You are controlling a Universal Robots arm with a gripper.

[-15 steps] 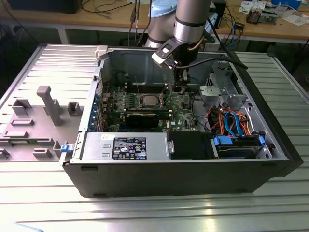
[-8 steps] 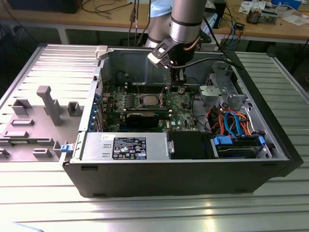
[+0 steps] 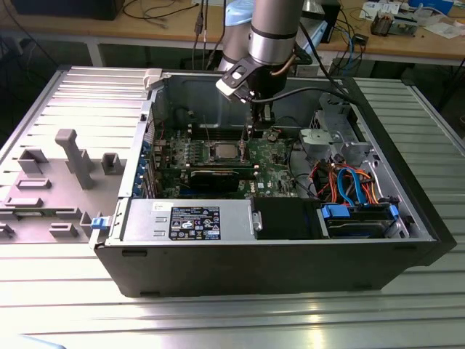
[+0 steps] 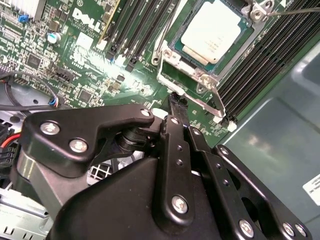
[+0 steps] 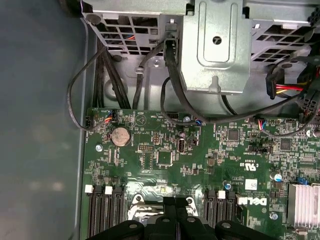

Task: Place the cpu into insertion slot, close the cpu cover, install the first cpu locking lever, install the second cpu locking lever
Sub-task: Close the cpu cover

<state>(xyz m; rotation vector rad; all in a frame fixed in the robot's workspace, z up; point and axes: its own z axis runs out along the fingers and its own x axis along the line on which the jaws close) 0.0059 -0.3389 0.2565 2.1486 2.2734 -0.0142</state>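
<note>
Fingers of the gripper look drawn together, their black tips low over the green motherboard at the socket's edge, just beside a thin silver locking lever; whether they nip it I cannot tell. The cpu sits in its socket, at about eight o'clock from the gripper in the exterior view, with the cpu cover standing open beside it. The power supply lies at six o'clock from the cpu.
</note>
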